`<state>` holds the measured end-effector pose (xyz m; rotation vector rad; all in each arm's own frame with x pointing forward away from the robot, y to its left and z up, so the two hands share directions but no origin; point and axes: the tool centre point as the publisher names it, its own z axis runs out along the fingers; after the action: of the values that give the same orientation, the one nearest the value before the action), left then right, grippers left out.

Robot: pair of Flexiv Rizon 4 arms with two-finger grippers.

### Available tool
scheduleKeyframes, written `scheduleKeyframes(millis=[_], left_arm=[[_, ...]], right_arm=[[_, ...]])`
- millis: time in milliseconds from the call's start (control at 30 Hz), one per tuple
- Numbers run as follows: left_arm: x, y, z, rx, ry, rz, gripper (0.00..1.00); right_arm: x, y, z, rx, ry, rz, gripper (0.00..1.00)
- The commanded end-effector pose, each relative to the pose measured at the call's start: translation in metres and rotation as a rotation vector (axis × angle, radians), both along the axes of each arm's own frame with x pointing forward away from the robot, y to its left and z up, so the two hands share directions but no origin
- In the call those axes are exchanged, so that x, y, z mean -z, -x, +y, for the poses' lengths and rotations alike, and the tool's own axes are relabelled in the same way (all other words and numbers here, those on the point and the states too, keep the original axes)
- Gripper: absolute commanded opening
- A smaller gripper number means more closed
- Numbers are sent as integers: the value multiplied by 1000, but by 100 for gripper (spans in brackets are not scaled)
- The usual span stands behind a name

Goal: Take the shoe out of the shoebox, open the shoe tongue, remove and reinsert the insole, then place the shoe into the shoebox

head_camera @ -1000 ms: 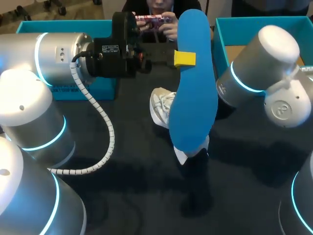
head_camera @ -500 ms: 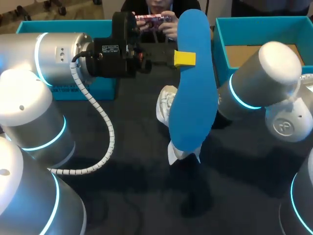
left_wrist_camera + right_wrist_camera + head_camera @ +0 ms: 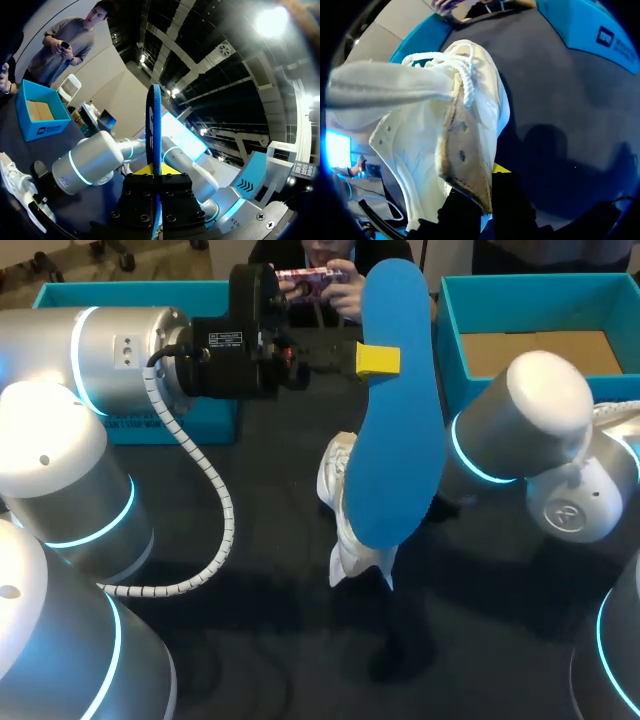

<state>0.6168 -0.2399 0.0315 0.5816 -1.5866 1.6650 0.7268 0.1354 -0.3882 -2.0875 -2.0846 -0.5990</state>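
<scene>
Head view: the insole is out of the shoe, so I judge the reinsert step is in hand. The left gripper pinches the insole near its 12 o'clock end. The insole's long axis runs 12 to 6 o'clock, broad end toward 6. The shoe shows beneath it at mid-table, lying roughly 12 to 6; I cannot tell where its toe points. The shoebox sits at 1 o'clock.

Left wrist view: the insole stands edge-on, clamped between the fingers and pointing straight ahead of them.

Right wrist view: the right gripper is pressed onto the shoe's eyelet flap, laces ahead of it.

Next, the insole's low end must meet the shoe's mouth, with the two axes lined up.
</scene>
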Motion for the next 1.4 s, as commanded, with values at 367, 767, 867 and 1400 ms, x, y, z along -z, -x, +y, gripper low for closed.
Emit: scheduleKeyframes(millis=[367, 767, 867, 1400], left_arm=[[1, 0, 0, -1, 3, 0, 0], [1, 0, 0, -1, 3, 0, 0], [1, 0, 0, -1, 3, 0, 0], [1, 0, 0, -1, 3, 0, 0]], right_arm=[[15, 4, 14, 1, 41, 52, 0], [19, 8, 7, -20, 55, 95, 0], [17, 9, 5, -38, 64, 99, 0], [18, 12, 8, -45, 10, 94, 100]])
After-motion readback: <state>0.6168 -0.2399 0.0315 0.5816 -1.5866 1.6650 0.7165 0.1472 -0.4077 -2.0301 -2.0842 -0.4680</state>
